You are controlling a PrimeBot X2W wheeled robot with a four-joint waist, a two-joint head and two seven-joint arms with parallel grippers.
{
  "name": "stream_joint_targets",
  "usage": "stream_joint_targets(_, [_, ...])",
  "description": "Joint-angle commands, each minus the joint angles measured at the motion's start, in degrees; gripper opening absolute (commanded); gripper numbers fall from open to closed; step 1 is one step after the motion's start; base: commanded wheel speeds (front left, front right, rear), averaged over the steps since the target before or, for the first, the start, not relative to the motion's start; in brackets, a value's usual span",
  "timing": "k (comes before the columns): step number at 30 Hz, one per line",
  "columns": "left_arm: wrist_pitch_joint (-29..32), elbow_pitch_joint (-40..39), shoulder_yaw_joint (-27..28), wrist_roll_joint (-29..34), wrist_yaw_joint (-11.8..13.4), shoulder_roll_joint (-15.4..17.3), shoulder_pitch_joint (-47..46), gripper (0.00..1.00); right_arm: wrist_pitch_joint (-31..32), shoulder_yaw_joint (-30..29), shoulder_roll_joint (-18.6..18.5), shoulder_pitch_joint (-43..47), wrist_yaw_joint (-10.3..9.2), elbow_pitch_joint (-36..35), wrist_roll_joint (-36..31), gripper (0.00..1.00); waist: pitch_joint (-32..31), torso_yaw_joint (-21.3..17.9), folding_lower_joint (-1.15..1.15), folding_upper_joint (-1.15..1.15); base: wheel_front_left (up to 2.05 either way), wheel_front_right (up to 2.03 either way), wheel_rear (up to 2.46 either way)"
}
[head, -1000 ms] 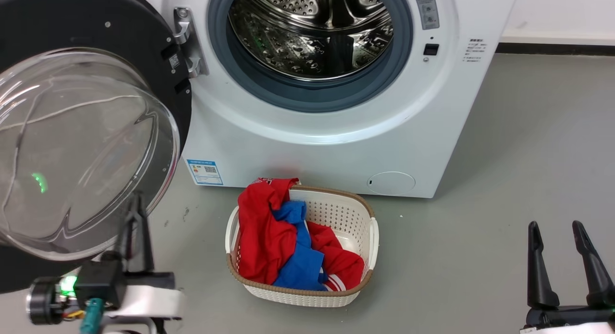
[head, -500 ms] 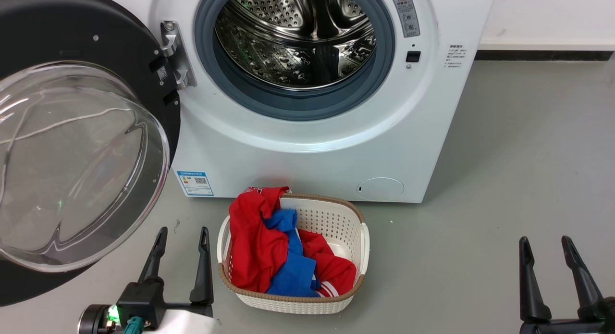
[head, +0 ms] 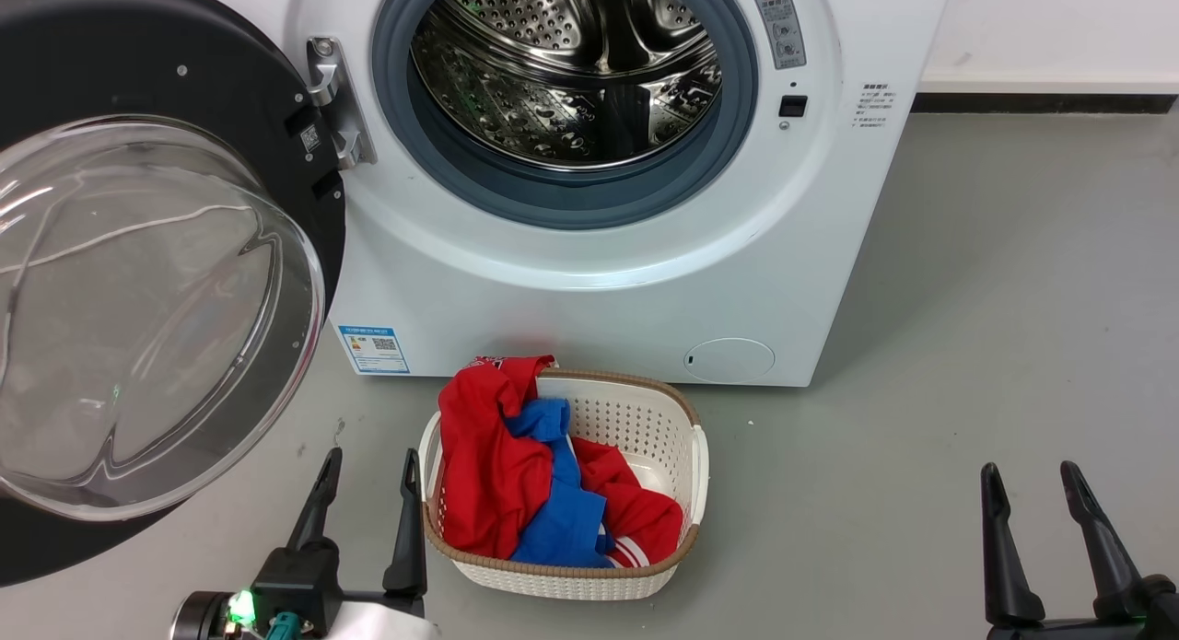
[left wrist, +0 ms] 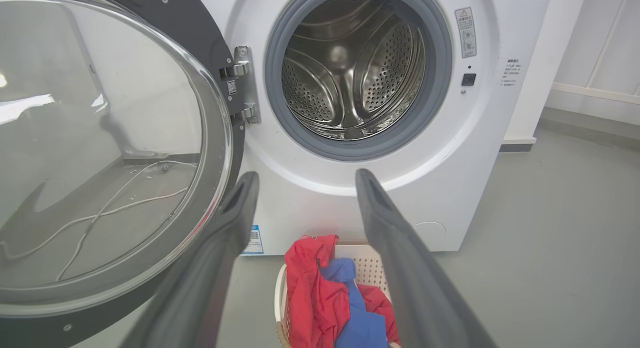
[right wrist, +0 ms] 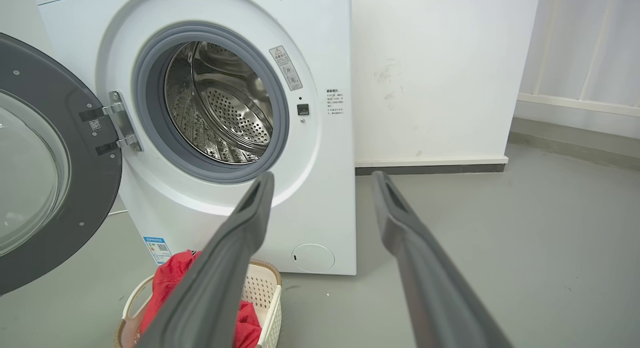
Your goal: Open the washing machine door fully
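Black-ringed washing machine door (head: 157, 281) stands wide off the drum (head: 571, 69); opening looks complete. Both left pincer (head: 371, 456) and right pincer (head: 1029, 470) rest apart, empty; next, only a check.

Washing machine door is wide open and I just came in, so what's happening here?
The washing machine door stands swung wide to the left of the drum opening. Nothing grips it: the left claw and right claw are both open and empty. A basket of red and blue clothes sits before the machine.
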Motion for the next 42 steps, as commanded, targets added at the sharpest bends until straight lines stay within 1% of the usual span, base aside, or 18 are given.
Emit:
stream_joint_targets(1, [-0.1,0.2,-0.1,0.3,0.2,0.0,0.5,1.0,-0.1,0.1,0.1,0.4,0.01,0.0,-0.1,1.0,0.0,0.0,0.0,0.0,0.0,0.0,0.0])
stream_joint_targets(10, [-0.1,0.9,0.1,0.7,0.8,0.0,0.6,1.0,-0.1,-0.1,0.1,0.3,0.0,0.1,-0.1,1.0,-0.2,-0.2,0.0,0.0,0.0,0.0,0.0])
stream_joint_targets(11, [0.0,1.0,0.1,0.4,0.6,0.0,0.4,0.0,0.0,-0.1,0.0,0.0,0.0,0.2,0.0,0.0,-0.2,-0.2,0.0,0.0,0.0,0.0,0.0])
stream_joint_targets(15, [0.1,3.3,0.0,0.3,0.5,0.0,1.3,0.0,0.2,0.1,0.0,0.0,0.0,2.5,0.2,0.0,-0.2,-0.2,0.0,0.0,0.0,0.0,0.0])
stream_joint_targets(16, [0.3,3.5,0.1,-0.5,0.4,0.0,1.3,0.0,0.3,0.2,0.0,0.0,0.0,2.7,1.0,0.0,-0.2,-0.2,0.0,0.0,0.0,0.0,0.0])
stream_joint_targets(31, [4.3,4.9,1.8,-18.5,-1.4,0.3,-1.1,0.0,3.5,1.1,-1.0,-3.8,0.0,6.1,18.8,0.0,-0.3,-0.3,0.0,0.0,0.0,0.0,0.0])
stream_joint_targets(38, [5.9,5.4,2.5,-25.8,-2.1,0.3,-2.0,0.0,4.9,1.4,-1.3,-5.3,0.0,7.5,26.0,0.0,-0.3,-0.4,0.0,0.0,0.0,0.0,0.0])
stream_joint_targets(39, [5.9,5.4,2.5,-25.8,-2.1,0.3,-2.0,0.0,4.9,1.4,-1.3,-5.3,0.0,7.5,26.0,0.0,-0.3,-0.4,0.0,0.0,0.0,0.0,0.0])
stream_joint_targets(42, [6.6,5.6,2.8,-28.7,-2.4,0.4,-2.4,0.0,5.5,1.4,-1.4,-5.9,0.0,8.0,28.9,0.0,-0.3,-0.4,0.0,0.0,0.0,0.0,0.0])
